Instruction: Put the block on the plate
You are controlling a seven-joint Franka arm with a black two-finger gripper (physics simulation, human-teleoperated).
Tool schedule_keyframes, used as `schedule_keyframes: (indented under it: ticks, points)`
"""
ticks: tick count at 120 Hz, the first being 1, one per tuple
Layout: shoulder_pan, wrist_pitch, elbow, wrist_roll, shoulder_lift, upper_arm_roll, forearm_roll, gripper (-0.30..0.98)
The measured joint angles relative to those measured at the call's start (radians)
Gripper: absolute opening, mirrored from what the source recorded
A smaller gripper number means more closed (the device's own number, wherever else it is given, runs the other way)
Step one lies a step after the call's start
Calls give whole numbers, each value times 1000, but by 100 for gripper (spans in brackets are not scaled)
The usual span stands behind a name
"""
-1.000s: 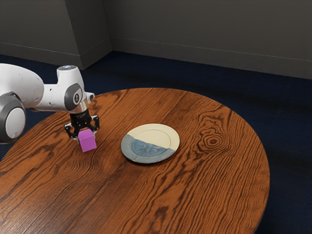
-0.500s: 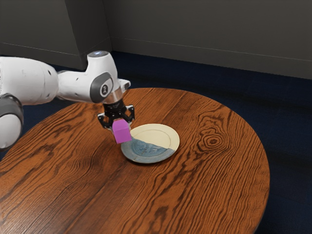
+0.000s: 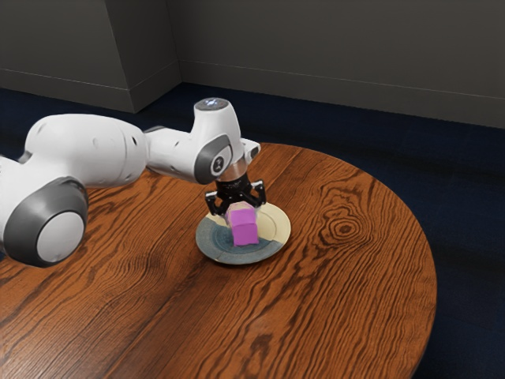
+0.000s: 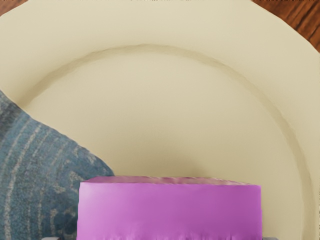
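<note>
look, the black pincer [image 3: 240,210] grips the purple block [image 3: 245,233] over the cream-and-blue plate [image 3: 274,229] on the round wooden table [image 3: 331,292].

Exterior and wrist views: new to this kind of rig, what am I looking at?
The white machine is a robot arm, ending in a black two-finger hand. The exterior view comes from a camera at the arm's side; the wrist view comes from one on the hand, looking down. A round wooden table bears a cream-and-blue plate. The hand grips a magenta block over the plate; I can't tell whether the block touches it.
</note>
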Motion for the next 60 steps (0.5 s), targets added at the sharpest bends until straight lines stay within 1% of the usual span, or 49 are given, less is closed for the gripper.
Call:
schedule_keyframes:
  ticks: [12,18,28,36,48,60]
  points:
    - [-6,2,-3,-1,-30,1,1,57]
    - [-17,0,-19,0,-77,1,4,60]
    - [-21,-14,-94,9,-179,-4,9,63]
    - [-16,-69,-132,31,-262,-10,26,64]
    - [1,-153,-249,101,-425,-29,77,66]
    - [24,-260,-263,199,-511,-52,109,67]
